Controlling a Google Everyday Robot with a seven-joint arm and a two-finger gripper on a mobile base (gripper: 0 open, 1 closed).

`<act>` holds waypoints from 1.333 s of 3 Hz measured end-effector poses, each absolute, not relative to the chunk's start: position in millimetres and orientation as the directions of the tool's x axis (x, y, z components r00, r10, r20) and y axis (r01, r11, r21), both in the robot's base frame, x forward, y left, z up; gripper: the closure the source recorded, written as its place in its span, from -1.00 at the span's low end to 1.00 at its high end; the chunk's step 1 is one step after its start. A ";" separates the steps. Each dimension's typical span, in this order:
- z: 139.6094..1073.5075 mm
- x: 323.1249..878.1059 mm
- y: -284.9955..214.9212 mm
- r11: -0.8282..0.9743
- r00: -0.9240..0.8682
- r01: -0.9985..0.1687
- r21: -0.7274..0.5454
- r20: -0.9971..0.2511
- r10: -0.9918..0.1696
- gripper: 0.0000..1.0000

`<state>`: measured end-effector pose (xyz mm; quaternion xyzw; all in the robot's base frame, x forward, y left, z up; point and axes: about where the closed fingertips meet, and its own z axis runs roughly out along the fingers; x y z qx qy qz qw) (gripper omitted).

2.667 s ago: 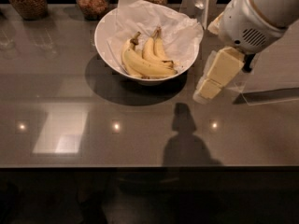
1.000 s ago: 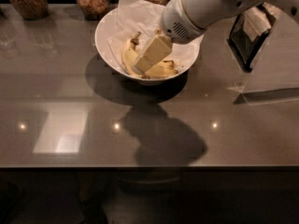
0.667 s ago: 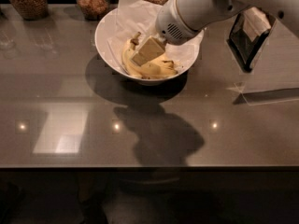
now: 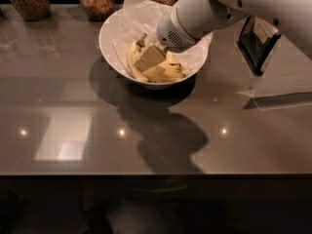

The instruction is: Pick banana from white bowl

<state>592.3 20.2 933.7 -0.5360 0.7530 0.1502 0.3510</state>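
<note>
The pincer (image 4: 151,65), whose grip cannot be told, is seen lowered onto the banana (image 4: 171,74) in the white bowl (image 4: 109,43) on a glossy grey worktop (image 4: 68,96), with glass jars (image 4: 96,2) beyond it.

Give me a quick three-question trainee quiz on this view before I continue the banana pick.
1. True or false: the end effector is down inside the white bowl, on the bananas.
2. What lines the bowl? A: foil. B: white paper. C: a green cloth.
3. Fill in: ___ glass jars stand along the far edge behind the bowl.

Key: 1 true; 2 B; 3 three.
</note>
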 end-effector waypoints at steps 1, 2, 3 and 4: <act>922.3 595.0 21.4 0.383 -0.193 -0.913 -0.138 -0.681 -0.706 -0.16; 912.4 600.6 18.9 0.391 -0.202 -0.909 -0.143 -0.668 -0.716 -0.16; 901.8 606.8 15.9 0.397 -0.213 -0.906 -0.146 -0.655 -0.725 -0.14; 890.9 614.4 11.7 0.410 -0.226 -0.900 -0.149 -0.645 -0.730 -0.12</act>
